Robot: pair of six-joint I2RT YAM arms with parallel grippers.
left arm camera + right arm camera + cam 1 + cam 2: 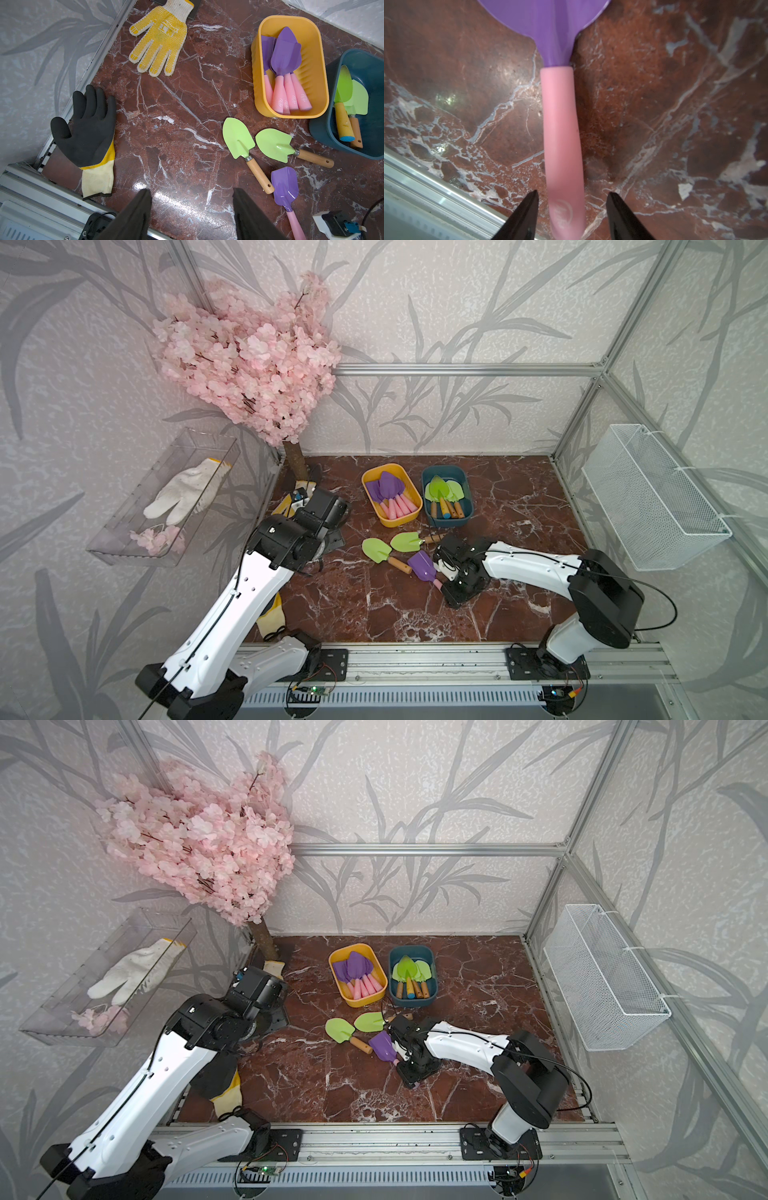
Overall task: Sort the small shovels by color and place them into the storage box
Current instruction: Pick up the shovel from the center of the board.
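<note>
Right pincer [572,194] stands low over the desk [374,605] with its jaws apart, one on either side of the pink handle [560,124] of the purple shovel [420,565]. A strip of desk shows between each jaw and the handle, so no clamp is made. Said shovel lies flat on the desk, nearer the front than the two tubs and just beside two green shovels [376,549]. Its long axis runs straight out from the pincer: butt of the handle between the jaws, blade at the far end, turned toward the back left of the desk. Jaws stand across that axis, judged a fit set for closing on the handle. Yellow-orange tub [401,523] holds purple shovels only; teal tub [449,523], beside it, holds green ones. Left pincer [192,191] is likewise apart and empty, raised near the left edge of the desk and well apart from the shovel, so the right arm is plainly the nearer. Judgement: the step in hand is the grasp of the one loose purple shovel, bound for the yellow-orange tub.
</note>
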